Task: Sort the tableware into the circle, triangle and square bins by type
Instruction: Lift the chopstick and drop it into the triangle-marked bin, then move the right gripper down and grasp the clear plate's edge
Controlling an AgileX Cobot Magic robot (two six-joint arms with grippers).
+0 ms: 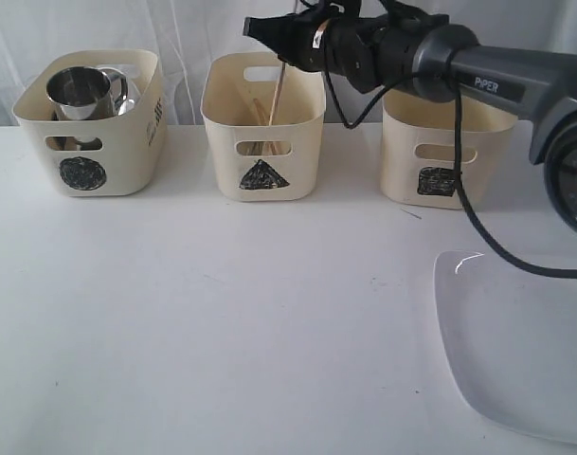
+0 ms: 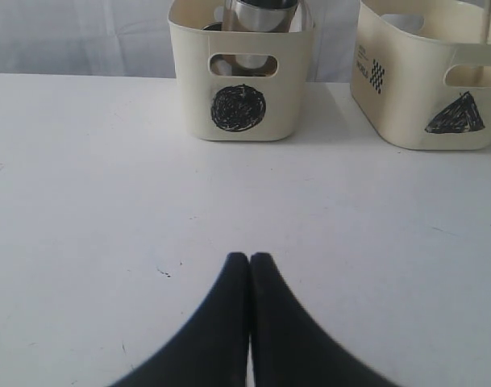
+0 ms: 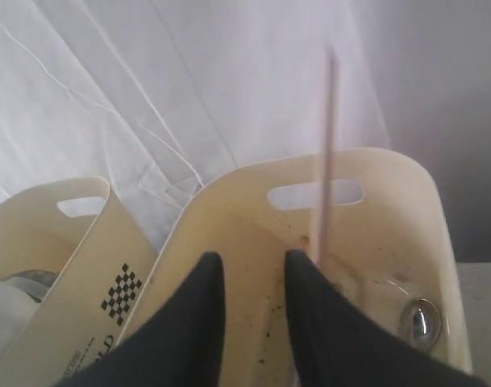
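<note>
White tabletop (image 1: 222,332), pale curtain (image 1: 127,28) behind. The right pincer (image 3: 251,262) hangs spread over the triangle bin (image 3: 229,201), with a chopstick (image 3: 326,161) upright just beside one tip — it could topple over the rim, or snag a jaw on retreat. The left pincer (image 2: 250,258) is pressed together; the plate (image 1: 515,360) lies unsorted.

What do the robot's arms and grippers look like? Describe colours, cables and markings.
The right arm is a dark grey tube with white PIPER lettering, ending in black wrist housings with a thin silver band. A black cable loops beneath it. The right gripper and left gripper have smooth black fingers tapering to rounded tips.
</note>
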